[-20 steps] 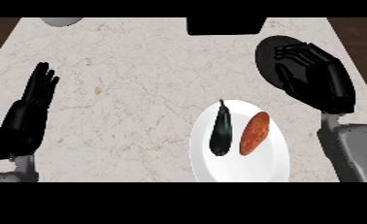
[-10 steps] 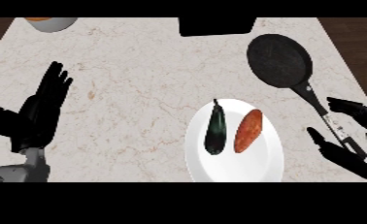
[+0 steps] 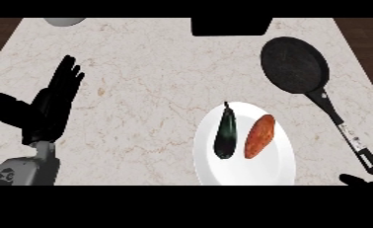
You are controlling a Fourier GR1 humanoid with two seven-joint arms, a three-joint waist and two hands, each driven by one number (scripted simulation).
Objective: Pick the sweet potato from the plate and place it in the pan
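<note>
The left hand (image 3: 55, 101) rests open at the view's left, fingers straight and up, holding nothing. Of the right hand (image 3: 357, 179) only a dark tip shows at the lower right edge, so I cannot tell its state. The sweet potato (image 3: 260, 136) lies untouched on the white plate (image 3: 247, 170), just beside an eggplant (image 3: 226, 134). The pan (image 3: 294, 64) sits on the tabletop (image 3: 160, 69) up and to the right, its handle reaching toward the view's lower right edge. The pick looks not yet begun; next, the right hand would need to come over the plate and close around the sweet potato without nudging the eggplant.
</note>
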